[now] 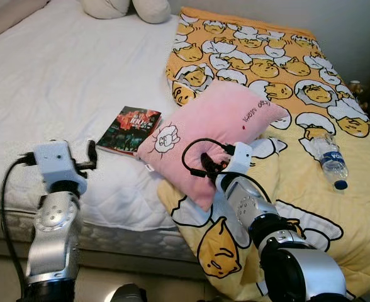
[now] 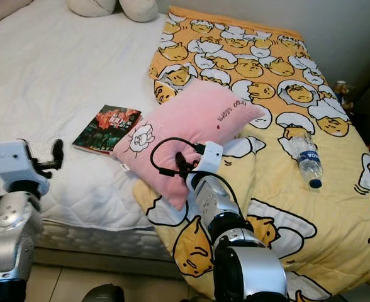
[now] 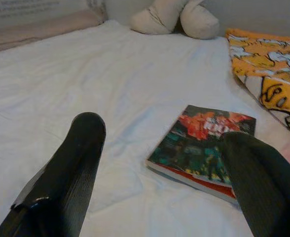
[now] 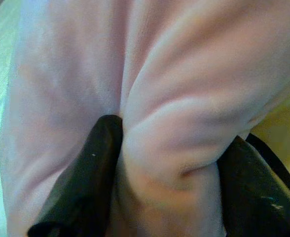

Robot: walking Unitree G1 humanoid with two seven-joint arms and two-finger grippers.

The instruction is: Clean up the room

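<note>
My right gripper is nearest to me, pushed into the near edge of the pink pillow; its two fingers are pressed into the plush with a fat fold of pillow bulging between them, so they are clamped on the pillow. My left gripper hangs over the near side of the white mattress, touching nothing, its fingers spread wide apart and aimed toward the book. That book, with a dark and red cover, lies flat on the white sheet just beside the pillow's left corner, the corner with a small white cartoon patch. The pillow itself lies tilted across the border where the white sheet meets the yellow blanket, which is printed with egg characters and drapes over the bed's near edge on my right. Further right on the blanket a clear plastic bottle with a blue cap lies on its side, well apart from the pillow. At the far head of the bed rests a cream stuffed toy.
</note>
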